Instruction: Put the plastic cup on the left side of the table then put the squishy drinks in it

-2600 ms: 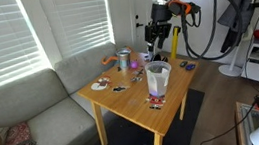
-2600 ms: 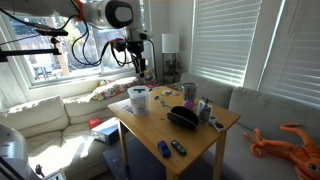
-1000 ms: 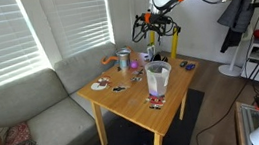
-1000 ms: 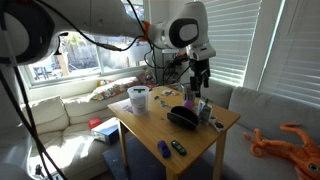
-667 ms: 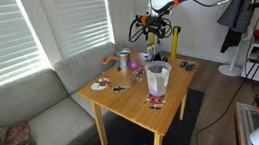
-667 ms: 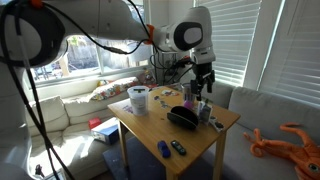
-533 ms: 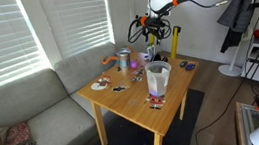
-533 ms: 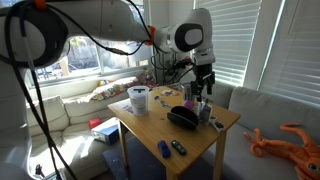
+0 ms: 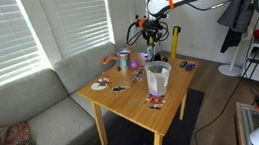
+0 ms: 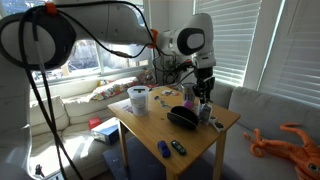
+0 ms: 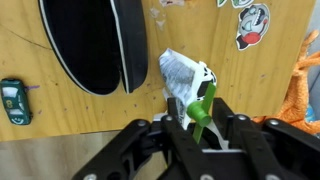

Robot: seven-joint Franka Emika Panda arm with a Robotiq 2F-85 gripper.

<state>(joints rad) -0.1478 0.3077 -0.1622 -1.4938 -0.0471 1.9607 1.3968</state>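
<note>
Cup placement looks done: plastic cup [image 9: 158,77] stands upright on worktop [image 9: 133,100]. The tool [image 11: 205,128] is closing around one squishy drink [image 11: 183,75], well apart from the cup. Loading drinks remains.

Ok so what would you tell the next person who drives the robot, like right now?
The claw is low over the table, with fingers on either side of a white-and-green drink. I can't tell if it is gripping it.
The cup stands upright near a table edge, apart from the claw.
Done: the cup looks placed.
Left: grab the drink, drop it in the cup, then add any other drinks. I can't see what's inside the cup.
</note>
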